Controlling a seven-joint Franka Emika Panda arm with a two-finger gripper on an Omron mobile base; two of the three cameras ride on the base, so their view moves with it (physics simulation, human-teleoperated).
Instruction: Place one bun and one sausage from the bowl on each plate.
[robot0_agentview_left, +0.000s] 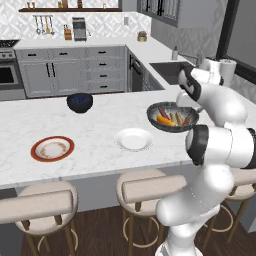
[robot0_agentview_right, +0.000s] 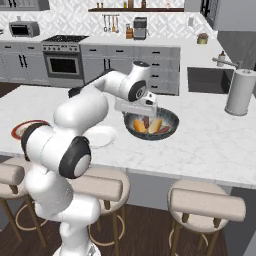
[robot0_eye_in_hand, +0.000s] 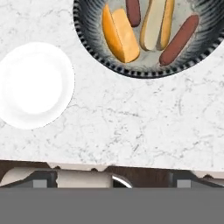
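Finger spread can't be told; bowl (robot0_eye_in_hand: 87, 39) lies just ahead: descend squarely over one bun (robot0_eye_in_hand: 120, 35), avoiding the sausages (robot0_eye_in_hand: 179, 39).

The bowl (robot0_eye_in_hand: 87, 33) is dark grey with pale ribbing outside and a speckled pale grey inside; its buns (robot0_eye_in_hand: 120, 35) are orange-yellow and tan, its sausages (robot0_eye_in_hand: 179, 39) reddish-brown; one plate (robot0_eye_in_hand: 35, 85) is plain white; the other plate (robot0_agentview_left: 52, 149) is red-orange-rimmed, cream-centred; the tabletop (robot0_eye_in_hand: 131, 122) is white, grey-veined marble.
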